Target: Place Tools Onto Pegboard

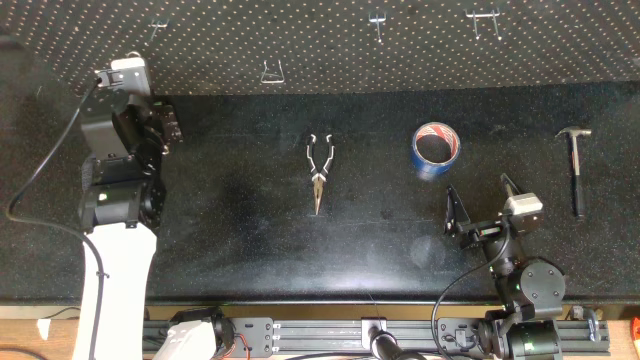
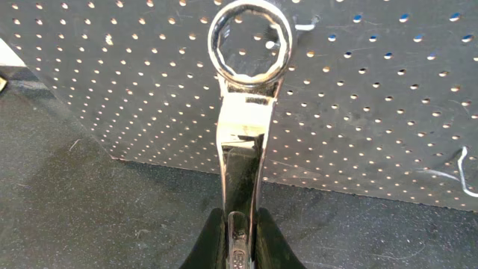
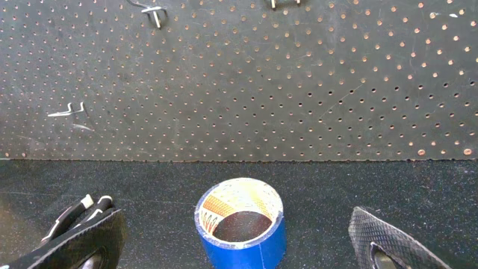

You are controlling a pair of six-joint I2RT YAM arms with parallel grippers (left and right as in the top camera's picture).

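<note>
A shiny chrome wrench (image 2: 243, 142) stands upright in my left gripper (image 2: 240, 233), which is shut on its shaft. Its ring end (image 2: 249, 41) is up against the pegboard (image 2: 373, 112), next to a small wire hook (image 2: 303, 28). In the top view the left gripper (image 1: 166, 126) is at the board's foot, far left. Pliers (image 1: 319, 168), a blue tape roll (image 1: 436, 149) and a hammer (image 1: 575, 168) lie on the black mat. My right gripper (image 1: 478, 190) is open just in front of the tape roll (image 3: 240, 224), with nothing between its fingers.
Wire hooks (image 1: 272, 72) (image 1: 377, 22) (image 1: 484, 20) hang on the pegboard across the back. Another hook (image 3: 67, 112) sits low on the board left of the tape. The pliers' handles (image 3: 78, 209) show beside the right gripper's finger.
</note>
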